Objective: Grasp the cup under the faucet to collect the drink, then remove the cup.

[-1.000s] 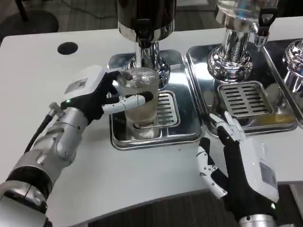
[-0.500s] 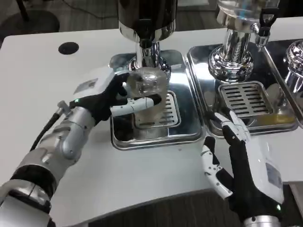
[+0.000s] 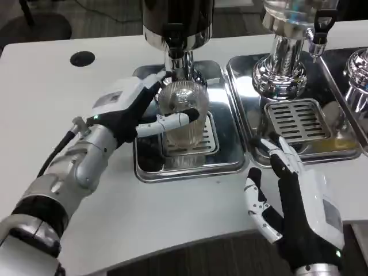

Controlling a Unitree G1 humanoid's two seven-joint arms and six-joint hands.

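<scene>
1. left hand (image 3: 129,109) is opening around the cup (image 3: 183,118); a white finger (image 3: 167,122) wraps across the cup's front, the thumb side sits behind it near the rim.
2. cup is clear and ribbed, tilted so that its mouth faces the camera; its base is down toward the grate (image 3: 192,138).
3. cup is directly below the faucet (image 3: 178,60) of the dark dispenser (image 3: 178,20), over the left tray (image 3: 190,167). cannot tell whether its base touches the grate.
4. cannot tell whether there is liquid in the cup.
5. left forearm (image 3: 75,169) runs from the lower left across the table (image 3: 57,103) toward the tray.
6. right hand (image 3: 296,204) holds nothing; fingers are spread and extended, pointing up the picture, white back toward the camera.
7. right hand lies at the near table edge, its fingertips (image 3: 276,146) close to the front rim of the second tray (image 3: 305,155); cannot tell if they touch it.
8. second tray carries a chrome dispenser base (image 3: 282,63) and its own slotted grate (image 3: 296,119); it sits just beside the left tray.
9. a black round hole (image 3: 82,58) is in the table at far left, well apart from the trays.
</scene>
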